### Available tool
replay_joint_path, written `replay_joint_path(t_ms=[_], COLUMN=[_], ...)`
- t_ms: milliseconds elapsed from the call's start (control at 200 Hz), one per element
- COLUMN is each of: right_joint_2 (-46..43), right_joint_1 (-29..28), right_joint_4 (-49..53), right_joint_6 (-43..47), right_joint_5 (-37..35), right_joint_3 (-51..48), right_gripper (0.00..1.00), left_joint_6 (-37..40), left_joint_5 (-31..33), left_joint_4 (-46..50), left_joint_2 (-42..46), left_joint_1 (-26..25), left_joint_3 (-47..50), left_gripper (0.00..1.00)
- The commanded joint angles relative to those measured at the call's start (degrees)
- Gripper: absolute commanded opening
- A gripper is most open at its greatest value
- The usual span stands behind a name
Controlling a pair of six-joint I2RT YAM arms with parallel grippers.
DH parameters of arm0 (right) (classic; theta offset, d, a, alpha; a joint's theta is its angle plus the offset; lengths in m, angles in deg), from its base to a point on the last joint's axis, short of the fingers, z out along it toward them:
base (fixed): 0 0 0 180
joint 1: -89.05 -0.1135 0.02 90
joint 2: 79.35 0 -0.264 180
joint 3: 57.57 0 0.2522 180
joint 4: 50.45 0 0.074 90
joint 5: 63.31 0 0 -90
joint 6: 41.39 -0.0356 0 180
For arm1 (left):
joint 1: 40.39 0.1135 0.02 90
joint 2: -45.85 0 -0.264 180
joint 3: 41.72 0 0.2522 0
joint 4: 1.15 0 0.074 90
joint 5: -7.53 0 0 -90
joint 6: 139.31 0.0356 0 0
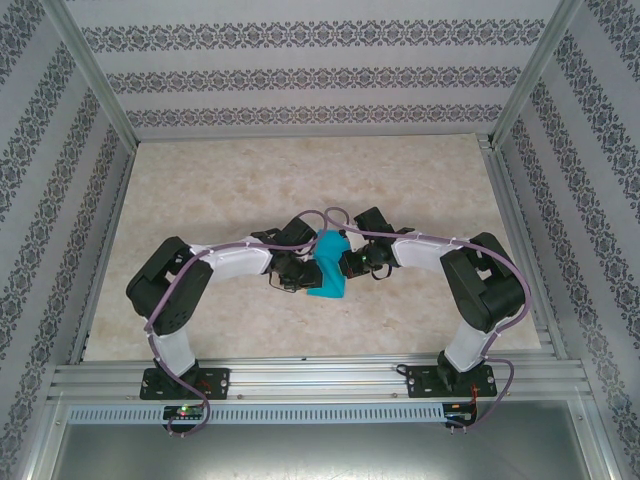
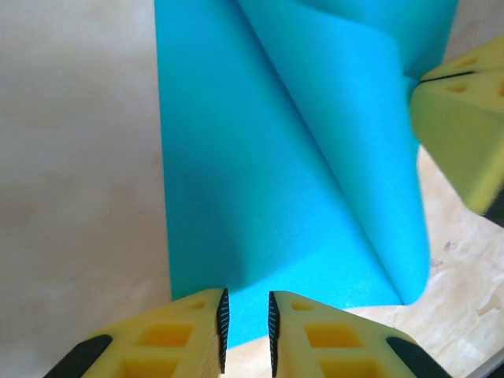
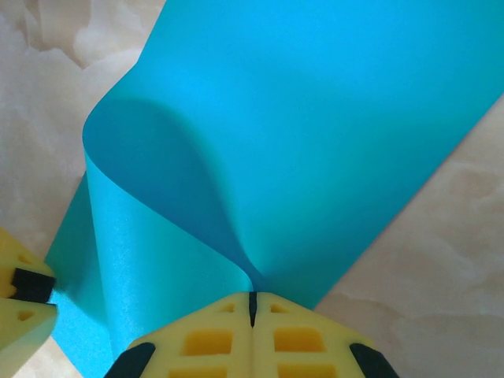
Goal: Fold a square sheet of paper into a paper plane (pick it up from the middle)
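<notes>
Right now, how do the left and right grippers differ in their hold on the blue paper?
The left gripper has its jaws slightly apart, with the blue paper showing in the gap; the right gripper is shut, pinching the paper. The left gripper sits at a flat edge; the right gripper holds a part that curls up. Both have yellow fingers.

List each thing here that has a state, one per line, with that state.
sheet of paper: partly folded, one flap curled over loosely, not creased flat.
right gripper: shut on the sheet's edge.
left gripper: open, jaws a narrow gap apart, the sheet's edge showing in the gap.
</notes>
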Motion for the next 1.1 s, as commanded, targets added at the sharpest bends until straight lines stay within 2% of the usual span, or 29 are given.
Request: replay_joint_path(t_ms=[0, 195, 350, 500, 1094], right_joint_2=[1.7, 1.8, 2.2, 2.1, 2.5], right_joint_1=[-0.6, -0.6, -0.5, -0.5, -0.5], right_joint_4=[0.9, 0.9, 0.9, 1.0, 1.2], right_joint_6=[-0.2, -0.4, -0.4, -0.4, -0.3], right_joint_5=[-2.0, -2.0, -2.0, -2.0, -1.9], right_joint_3=[-0.7, -0.5, -0.5, -0.5, -0.3], right_gripper=[0.04, 0.04, 0.04, 0.04, 0.04], left_joint_6=[-1.4, -9.3, -14.9, -19.7, -19.3], left_joint_5=[3.3, -3.3, -9.5, -12.1, -13.6], left_joint_4=[-0.4, -17.0, -27.1, -36.6, -38.1], left_joint_2=[6.7, 10.8, 5.2, 0.8, -5.5], left_joint_1=[-0.2, 4.1, 5.3, 5.2, 4.7], left_joint_3=[0.8, 6.4, 6.8, 7.8, 6.4], left_gripper=[0.25, 0.21, 0.18, 0.18, 0.21])
